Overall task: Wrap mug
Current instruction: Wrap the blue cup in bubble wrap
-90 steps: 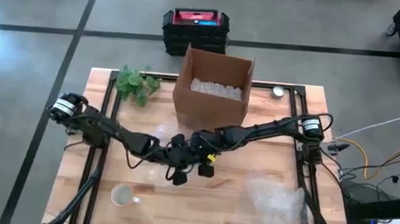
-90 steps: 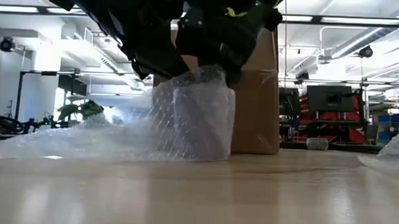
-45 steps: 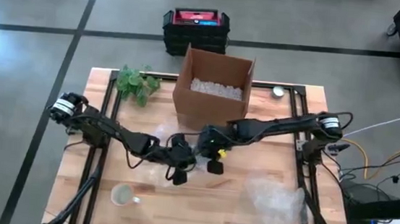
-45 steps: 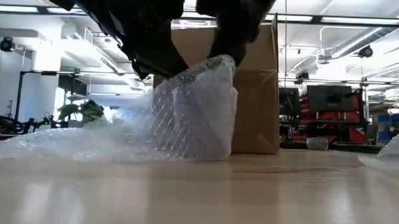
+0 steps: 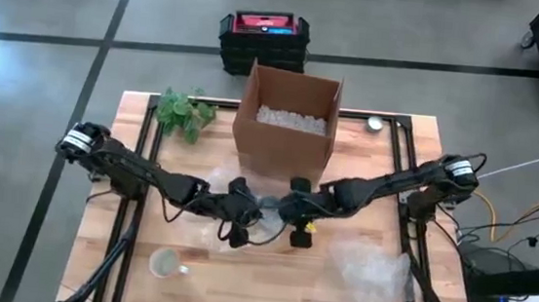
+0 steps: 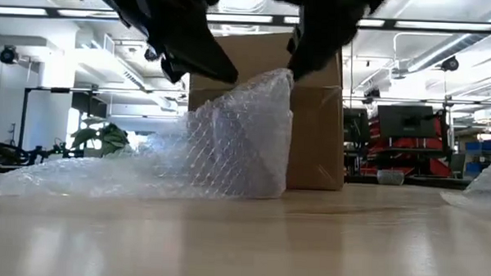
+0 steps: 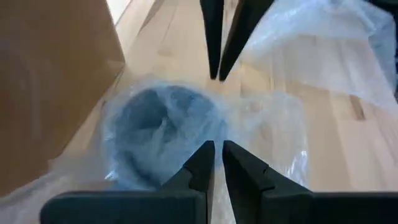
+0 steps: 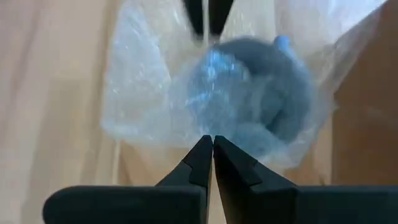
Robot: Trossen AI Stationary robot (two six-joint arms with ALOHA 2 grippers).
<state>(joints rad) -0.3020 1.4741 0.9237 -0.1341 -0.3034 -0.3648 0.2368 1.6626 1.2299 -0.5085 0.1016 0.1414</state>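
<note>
A blue mug [image 7: 149, 124] stands upright on the table in front of the cardboard box [image 5: 287, 118], covered by a sheet of clear bubble wrap [image 6: 229, 146]. The sheet's free end trails over the table toward the left edge. My left gripper [image 5: 248, 211] is shut on the wrap at the mug's left side. My right gripper [image 5: 286, 211] is shut on the wrap at the mug's right side. The two grippers face each other across the mug. The mug's handle shows a little through the wrap, at the mug's back left. My left gripper pinches the bubble wrap's upper part [image 7: 217, 134] between its two fingers, beside the mug's rim, slanting down from the table's left. The wrap there lies over the mug. My right gripper pinches the wrap's top edge [image 6: 282, 76] between its two fingers, slanting down from the right. That edge is drawn up into a peak above the mug; the sheet's foot stays on the table.
A second mug [image 5: 164, 262] stands near the front left. Another crumpled sheet of bubble wrap [image 5: 369, 267] lies at the front right. A green plant [image 5: 183, 112] and a small round object [image 5: 376, 124] sit at the back. The box holds white filling.
My right gripper has gone up and toward the table's right edge, from over the mug to its right side. The wrap's top, earlier pressed low on the mug, has been drawn up into a peak on the right. The mug has stayed in place.
</note>
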